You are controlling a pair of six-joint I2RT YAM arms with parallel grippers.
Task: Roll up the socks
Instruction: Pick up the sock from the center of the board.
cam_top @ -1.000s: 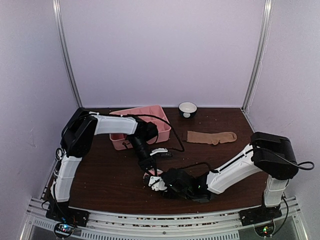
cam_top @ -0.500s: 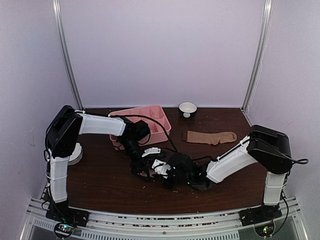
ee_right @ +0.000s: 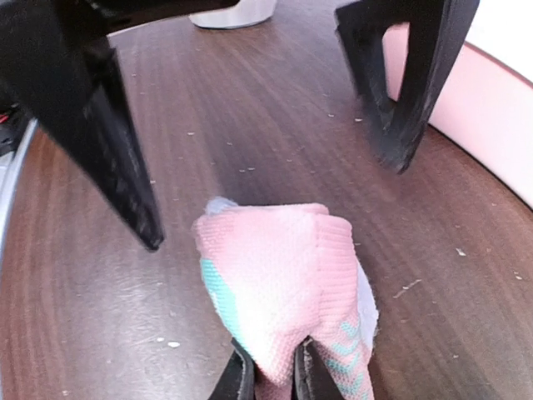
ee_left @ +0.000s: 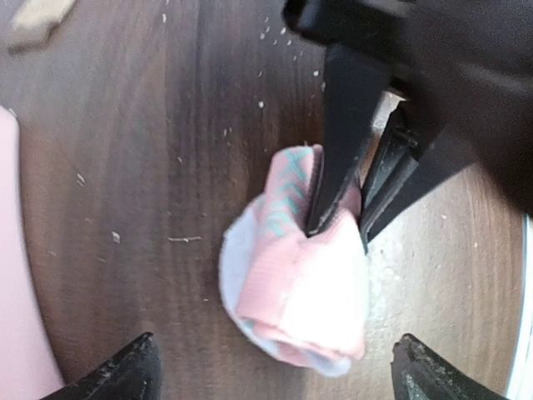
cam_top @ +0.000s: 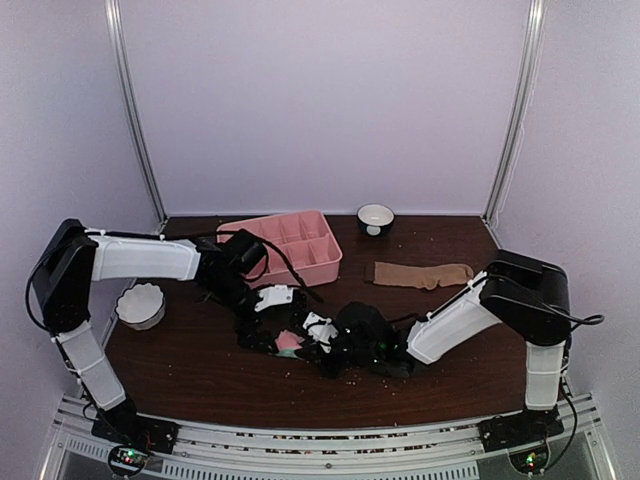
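Handover at lower centre of the top view: left tool [ee_left: 279, 375] has let go and stands spread wide about the pink sock [ee_left: 296, 275], a loose roll on the worktop [cam_top: 200, 360], right tool [ee_right: 273, 379] now pinching its end, so only the tan sock [cam_top: 422, 274], right of centre, lies unrolled.

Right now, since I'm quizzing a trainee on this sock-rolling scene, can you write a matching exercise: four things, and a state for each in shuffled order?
Things:
1. pink sock
2. tan sock
3. left gripper
4. right gripper

States:
A. wide open, fingers either side of a bundle
B. lying flat, untouched
C. clamped on pink fabric
D. bunched into a lump

Pairs: 1-D, 2-B, 3-A, 4-C
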